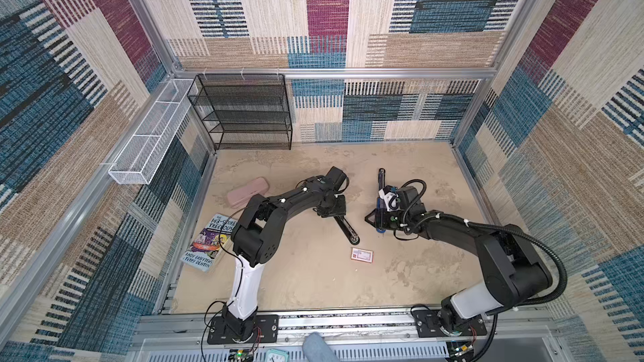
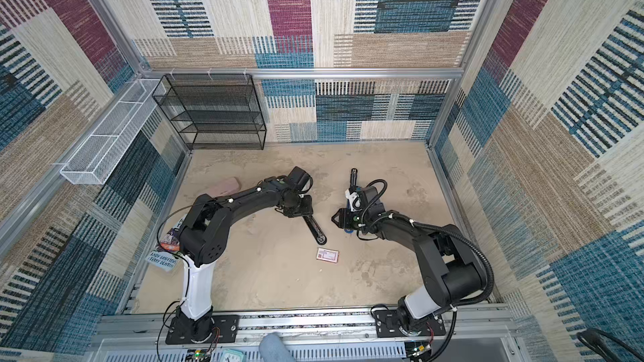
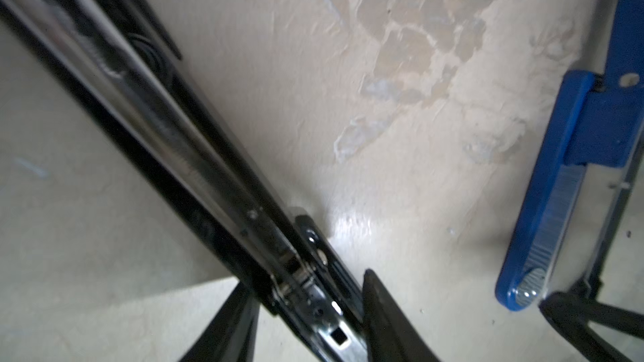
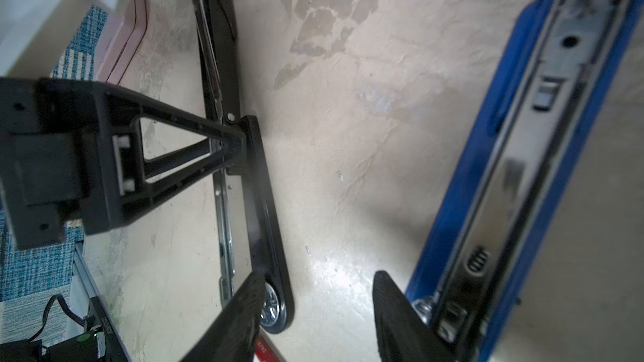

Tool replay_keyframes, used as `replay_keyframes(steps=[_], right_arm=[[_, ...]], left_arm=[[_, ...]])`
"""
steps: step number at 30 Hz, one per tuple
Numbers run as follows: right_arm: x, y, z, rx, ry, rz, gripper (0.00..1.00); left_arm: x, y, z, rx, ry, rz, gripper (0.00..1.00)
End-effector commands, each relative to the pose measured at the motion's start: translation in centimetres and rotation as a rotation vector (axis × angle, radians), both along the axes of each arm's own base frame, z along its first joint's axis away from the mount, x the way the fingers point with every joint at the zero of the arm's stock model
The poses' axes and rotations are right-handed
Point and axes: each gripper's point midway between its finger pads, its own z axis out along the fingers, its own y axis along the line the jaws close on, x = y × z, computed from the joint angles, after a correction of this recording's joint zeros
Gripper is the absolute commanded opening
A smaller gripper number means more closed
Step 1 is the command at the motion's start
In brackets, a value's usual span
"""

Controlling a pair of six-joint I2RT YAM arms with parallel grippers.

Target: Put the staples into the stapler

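Note:
A black stapler lies folded out flat on the sandy tabletop, left of centre in both top views. My left gripper straddles its hinge end, and both fingers are closing towards the sides of the metal magazine. A blue stapler stands opened up by my right gripper. That gripper is open with only bare table between its fingers; the blue stapler touches the outer side of one finger. The staples' small white box with a red edge lies shut nearer the front, so the strips are hidden.
A pink pencil case and a book lie by the left wall. A black mesh shelf stands at the back left, and a white wire basket hangs on the left wall.

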Motion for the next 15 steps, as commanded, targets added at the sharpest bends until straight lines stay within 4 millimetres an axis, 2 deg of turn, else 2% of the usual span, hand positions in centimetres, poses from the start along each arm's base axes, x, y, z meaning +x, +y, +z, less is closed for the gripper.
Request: replay_keyframes(steps=[1,4,8,15], right_arm=[[0.8,-0.9,1.0,-0.004,-0.044,-0.053,0.54],[1.1,-1.6,1.7,-0.009,-0.063,-0.085,0.54],[1.9,-2.6,2.4,-0.054,-0.082,-0.135,0.55],[2.3,-3.3,1.9,-0.090,-0.061,-0.172,0.55]], left_arm=[[1.1,1.1,-0.4,0.128,-0.024,-0.079,0.42],[2.4,1.1,-0.5,0.193,-0.049,-0.124,0.37],[4.0,1.6,-0.6,0.271,-0.088,-0.165,0.37],[7.2,1.5,-0.4,0.298,-0.147,-0.167,0.34]])
